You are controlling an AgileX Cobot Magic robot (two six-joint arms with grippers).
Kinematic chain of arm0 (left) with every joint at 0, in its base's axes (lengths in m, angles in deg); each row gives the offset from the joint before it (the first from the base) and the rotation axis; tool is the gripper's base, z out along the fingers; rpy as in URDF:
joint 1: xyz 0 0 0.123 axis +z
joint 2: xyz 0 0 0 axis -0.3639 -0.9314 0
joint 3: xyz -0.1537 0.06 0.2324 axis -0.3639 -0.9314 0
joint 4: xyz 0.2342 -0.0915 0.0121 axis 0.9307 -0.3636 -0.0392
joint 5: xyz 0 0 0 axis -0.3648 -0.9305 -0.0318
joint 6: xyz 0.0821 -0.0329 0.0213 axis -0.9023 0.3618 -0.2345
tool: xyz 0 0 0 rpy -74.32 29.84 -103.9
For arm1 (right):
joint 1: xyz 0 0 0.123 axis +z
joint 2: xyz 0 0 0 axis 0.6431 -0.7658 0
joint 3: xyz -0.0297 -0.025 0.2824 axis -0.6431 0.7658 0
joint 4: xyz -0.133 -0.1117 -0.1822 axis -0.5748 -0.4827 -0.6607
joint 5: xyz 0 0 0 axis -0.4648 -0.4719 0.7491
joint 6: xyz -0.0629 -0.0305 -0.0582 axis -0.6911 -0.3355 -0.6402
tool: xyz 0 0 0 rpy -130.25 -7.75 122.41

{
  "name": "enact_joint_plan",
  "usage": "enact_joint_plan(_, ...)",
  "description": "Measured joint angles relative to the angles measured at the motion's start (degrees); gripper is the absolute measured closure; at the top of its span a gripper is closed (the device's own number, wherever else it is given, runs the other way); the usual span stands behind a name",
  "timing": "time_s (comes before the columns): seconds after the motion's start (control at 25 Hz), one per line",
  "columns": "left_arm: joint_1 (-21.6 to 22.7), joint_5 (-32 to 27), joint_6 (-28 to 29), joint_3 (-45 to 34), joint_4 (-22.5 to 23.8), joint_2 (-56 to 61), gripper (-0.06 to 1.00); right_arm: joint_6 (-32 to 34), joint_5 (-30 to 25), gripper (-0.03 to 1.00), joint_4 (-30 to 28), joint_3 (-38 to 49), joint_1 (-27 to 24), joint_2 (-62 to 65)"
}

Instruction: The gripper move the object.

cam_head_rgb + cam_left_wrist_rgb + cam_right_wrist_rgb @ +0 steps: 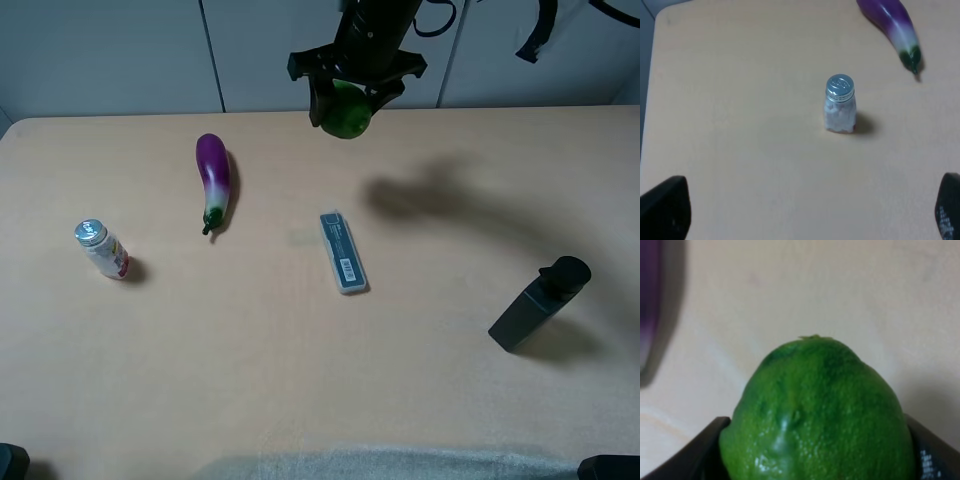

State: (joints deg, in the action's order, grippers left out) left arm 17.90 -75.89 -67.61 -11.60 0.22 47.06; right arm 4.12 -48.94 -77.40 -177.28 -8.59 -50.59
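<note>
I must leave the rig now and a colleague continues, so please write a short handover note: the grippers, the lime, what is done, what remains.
Right gripper: shut on the lime, holding it in the air over the far side of the table.
Left gripper: open, empty, looking at the small bottle.
Done: lime grasped and off the table.
Left: carry it and set it down; the pictures show no target spot. The eggplant and the flat case lie nearest, so probably steer clear of them.
</note>
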Motion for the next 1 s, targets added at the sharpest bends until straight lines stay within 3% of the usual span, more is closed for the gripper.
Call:
enact_joint_plan(0.6, 0.0, 0.0, 0.0, 0.0, 0.0, 0.0, -0.03, 0.0, 7.06, 0.5, 2.54, 0.0, 2.36, -2.35)
enact_joint_plan(1.0, 0.0, 0.0, 0.0, 0.0, 0.0, 0.0, -0.03, -1.46, 14.79, 0.5, 3.45, 0.0, 2.86, -2.26)
